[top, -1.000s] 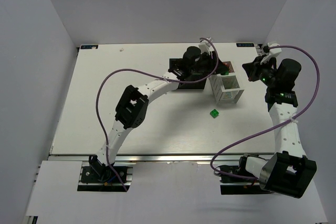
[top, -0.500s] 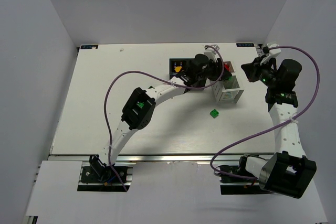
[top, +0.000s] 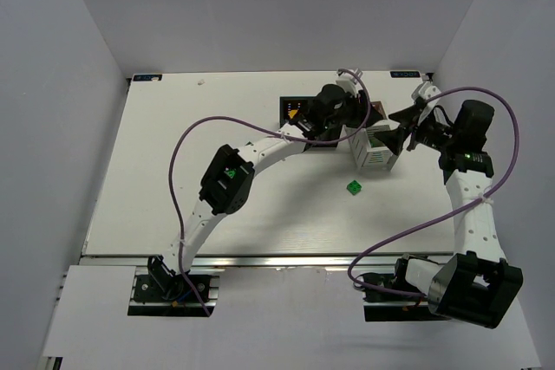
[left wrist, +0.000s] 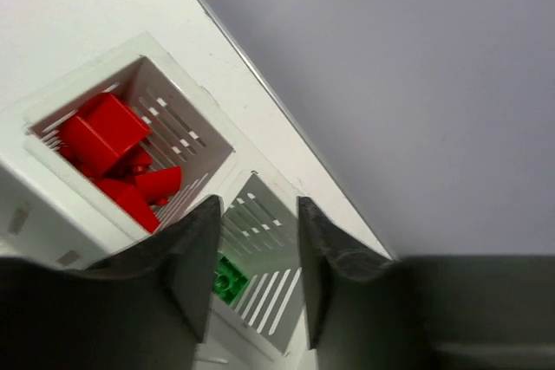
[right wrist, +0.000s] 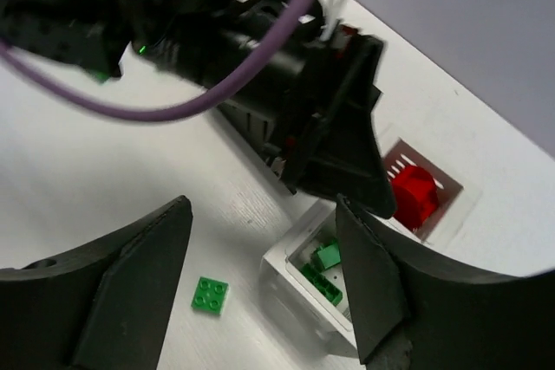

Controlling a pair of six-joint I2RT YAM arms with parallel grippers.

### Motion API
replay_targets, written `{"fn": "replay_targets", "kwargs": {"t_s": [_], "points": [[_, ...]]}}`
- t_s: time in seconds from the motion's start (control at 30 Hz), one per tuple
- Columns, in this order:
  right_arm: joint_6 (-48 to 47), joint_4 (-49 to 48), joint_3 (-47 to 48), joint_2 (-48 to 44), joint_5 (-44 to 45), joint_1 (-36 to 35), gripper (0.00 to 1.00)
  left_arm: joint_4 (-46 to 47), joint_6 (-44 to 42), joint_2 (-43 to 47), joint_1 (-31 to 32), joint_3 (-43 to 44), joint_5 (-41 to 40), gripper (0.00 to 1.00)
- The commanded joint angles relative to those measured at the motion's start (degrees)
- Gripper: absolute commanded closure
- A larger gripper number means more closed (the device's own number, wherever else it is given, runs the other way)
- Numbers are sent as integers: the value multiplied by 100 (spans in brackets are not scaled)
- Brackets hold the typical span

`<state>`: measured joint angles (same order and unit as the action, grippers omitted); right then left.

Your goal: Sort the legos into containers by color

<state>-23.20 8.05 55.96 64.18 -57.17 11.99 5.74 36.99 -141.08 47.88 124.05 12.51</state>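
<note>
The white slatted basket (top: pixel 381 159) stands at the back right. In the left wrist view its wall (left wrist: pixel 195 97) encloses red legos (left wrist: pixel 104 138) in one compartment and a green lego (left wrist: pixel 227 279) in the other. My left gripper (left wrist: pixel 256 270) hangs over the basket, its jaws a little apart with nothing between them. From the right side, my right gripper (right wrist: pixel 260 288) is wide open and empty above the basket's near corner (right wrist: pixel 299 292). Green legos (right wrist: pixel 323 264) lie in that compartment. One flat green lego (top: pixel 354 186) (right wrist: pixel 211 294) lies on the table in front of the basket.
The black box (top: pixel 284 119) sits left of the basket, with yellow and orange bricks (top: pixel 295 111) showing in its left compartment; the left arm covers the rest. The grippers (top: pixel 357 115) (top: pixel 397 129) are close together over the basket. Purple cables arc over both arms.
The left gripper stayed above the basket and parted its jaws slightly. The right gripper moved left toward the basket and opened wide.
</note>
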Motion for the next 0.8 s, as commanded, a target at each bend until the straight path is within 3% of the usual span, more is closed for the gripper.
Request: {"fn": "replay_targets", "kwargs": {"t_s": [0.0, 0.03, 0.07, 0.1, 0.13, 0.17, 0.23, 0.27, 0.37, 0.4, 0.53, 0.77], "points": [[-1455, 1002, 441, 15, -1093, 32, 30, -186, -402, 1028, 20, -213, -398, 53], [-2634, 1371, 572, 33, -1251, 23, 31, -283, -482, 1412, -41, -406, -512, 58], [-3376, 2366, 652, 94, -1453, 5, 33, -379, -657, 1625, -76, -860, -748, 72], [-4150, 2916, 740, 147, -1507, -12, 34, -502, -737, 1862, -120, -1074, -933, 79], [-5741, 3495, 941, 217, -1499, -38, 35, -825, -798, 2326, -164, -1293, -1144, 81], [-6496, 4685, 1073, 444, -1273, -169, 35, -916, -964, 2583, -269, -1809, -1529, 82], [-7825, 5746, 1328, 743, -886, -346, 35, -1056, -1106, 3110, -384, -2400, -1777, 79], [-8936, 6613, 1477, 1067, -458, -529, 35, -1092, -1150, 3634, -498, -2986, -2005, 63], [-9403, 6692, 1339, 1421, 412, -1047, 36, -1268, -1063, 4628, -753, -4076, -2323, 35], [-9474, 6579, 1251, 1448, 634, -1180, 35, -1407, -993, 4850, -841, -4317, -2367, 31], [-8887, 5691, 917, 1588, 1705, -2163, 31, -1724, -475, 5879, -1455, -5433, -2324, 25], [-8377, 5039, 925, 2422, 3430, -2903, 29, -1997, -43, 7479, -1711, -7069, -3017, 15]]}}
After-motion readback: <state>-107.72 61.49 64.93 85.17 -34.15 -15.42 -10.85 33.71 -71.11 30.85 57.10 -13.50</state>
